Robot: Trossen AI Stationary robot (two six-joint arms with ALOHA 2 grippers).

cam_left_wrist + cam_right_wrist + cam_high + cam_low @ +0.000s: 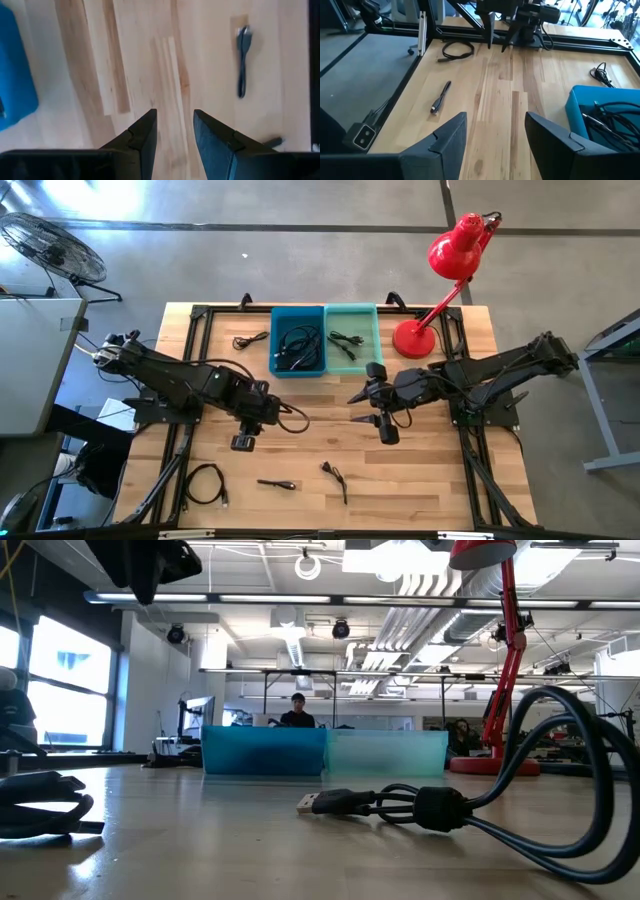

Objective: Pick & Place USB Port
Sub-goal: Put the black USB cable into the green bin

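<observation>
USB cable [334,479] on table [420,480]; both end effectors empty.

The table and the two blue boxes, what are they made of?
The table looks like wood: pale planks side by side with darker grain streaks and a smooth, slightly shiny finish. The dark blue box and the lighter teal box look like plastic: in the low view their walls let some light through, so probably thin and see-through-ish. I can't be fully sure from looks alone.

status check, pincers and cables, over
Left pincer and right pincer open, empty, above table. Cables loose on wood, bins partly filled. Nothing blocking.
</observation>
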